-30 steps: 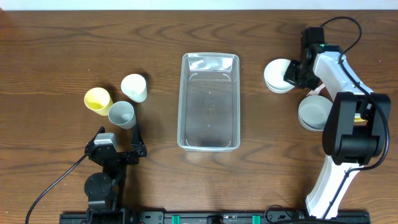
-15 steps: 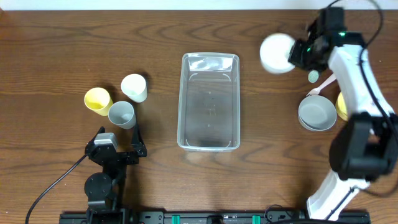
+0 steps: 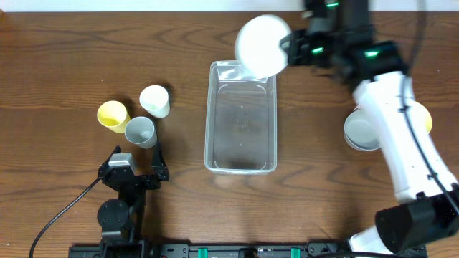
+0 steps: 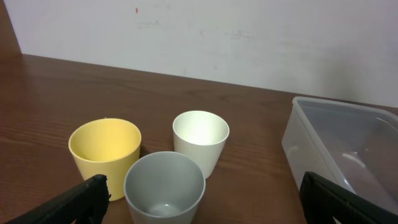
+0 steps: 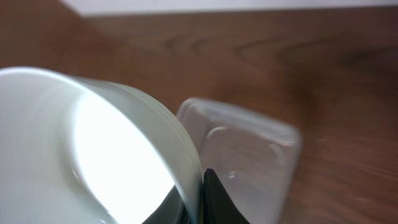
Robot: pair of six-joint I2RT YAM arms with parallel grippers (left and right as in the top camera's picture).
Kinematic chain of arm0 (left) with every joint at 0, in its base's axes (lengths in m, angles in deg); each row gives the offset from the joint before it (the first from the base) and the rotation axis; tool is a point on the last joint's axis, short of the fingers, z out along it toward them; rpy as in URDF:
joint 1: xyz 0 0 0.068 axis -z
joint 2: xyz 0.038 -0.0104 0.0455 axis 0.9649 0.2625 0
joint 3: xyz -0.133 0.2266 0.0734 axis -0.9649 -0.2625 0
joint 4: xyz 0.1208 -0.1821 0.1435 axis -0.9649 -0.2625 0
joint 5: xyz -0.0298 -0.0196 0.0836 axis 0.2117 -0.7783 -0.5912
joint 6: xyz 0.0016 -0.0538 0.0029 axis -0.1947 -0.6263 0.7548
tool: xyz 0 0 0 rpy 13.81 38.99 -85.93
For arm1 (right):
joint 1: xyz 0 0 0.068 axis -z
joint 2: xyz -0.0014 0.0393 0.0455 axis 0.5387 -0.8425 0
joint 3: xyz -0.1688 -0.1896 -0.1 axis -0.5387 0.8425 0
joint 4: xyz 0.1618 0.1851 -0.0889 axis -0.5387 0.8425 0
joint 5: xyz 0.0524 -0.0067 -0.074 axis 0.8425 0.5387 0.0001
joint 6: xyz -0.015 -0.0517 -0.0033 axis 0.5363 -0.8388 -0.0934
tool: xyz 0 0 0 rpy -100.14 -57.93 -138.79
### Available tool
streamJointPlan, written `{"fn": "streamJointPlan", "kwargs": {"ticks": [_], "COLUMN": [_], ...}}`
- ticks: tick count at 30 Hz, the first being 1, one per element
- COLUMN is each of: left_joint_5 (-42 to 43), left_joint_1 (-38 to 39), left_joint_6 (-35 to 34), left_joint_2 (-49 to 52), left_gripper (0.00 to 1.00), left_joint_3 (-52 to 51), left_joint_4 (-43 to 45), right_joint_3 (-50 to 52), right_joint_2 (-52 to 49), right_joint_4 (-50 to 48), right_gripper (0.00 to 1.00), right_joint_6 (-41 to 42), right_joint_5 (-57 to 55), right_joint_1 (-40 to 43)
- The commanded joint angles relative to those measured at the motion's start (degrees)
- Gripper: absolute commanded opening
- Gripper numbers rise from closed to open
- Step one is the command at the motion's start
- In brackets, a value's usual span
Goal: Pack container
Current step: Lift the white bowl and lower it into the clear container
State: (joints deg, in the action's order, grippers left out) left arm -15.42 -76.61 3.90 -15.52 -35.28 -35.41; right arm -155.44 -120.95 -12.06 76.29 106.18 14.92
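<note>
Clear plastic, the container (image 3: 241, 122) sits mid-tabletop (image 3: 72, 57) in the overhead view. The right claw (image 3: 287, 49) pinches a white bowl (image 3: 261, 44) by its rim over the container's far end. The left claw (image 3: 137, 159) rests spread wide and empty.

Left wrist: a yellow cup (image 4: 104, 152), a white cup (image 4: 200, 142) and a grey cup (image 4: 164, 185) cluster together, with the container to their right.

Right wrist: a black finger (image 5: 211, 199) presses on the bowl's rim, with the container beyond.

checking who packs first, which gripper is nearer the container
Right. The right gripper, holding a white bowl, is above the far end of the container; the left gripper sits off its near-left corner.
</note>
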Motion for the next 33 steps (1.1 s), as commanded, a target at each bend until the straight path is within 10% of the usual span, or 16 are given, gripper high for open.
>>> {"fn": "streamJointPlan", "kwargs": {"ticks": [1, 33], "left_joint_5": [0.59, 0.59], "left_joint_1": [-0.24, -0.24], "left_joint_6": [-0.04, -0.07], "left_joint_2": [-0.33, -0.33], "left_gripper": [0.98, 0.98], "left_joint_3": [-1.51, -1.51], "left_joint_4": [-0.96, -0.98], "right_joint_3": [-0.48, 0.98], "right_joint_2": [-3.58, -21.66], "right_joint_4": [-0.50, -1.60], "right_gripper": [0.05, 0.02], "right_joint_6": [2.21, 6.38], "right_joint_5": [-7.96, -23.19], "right_joint_1": [-5.53, -11.61]}}
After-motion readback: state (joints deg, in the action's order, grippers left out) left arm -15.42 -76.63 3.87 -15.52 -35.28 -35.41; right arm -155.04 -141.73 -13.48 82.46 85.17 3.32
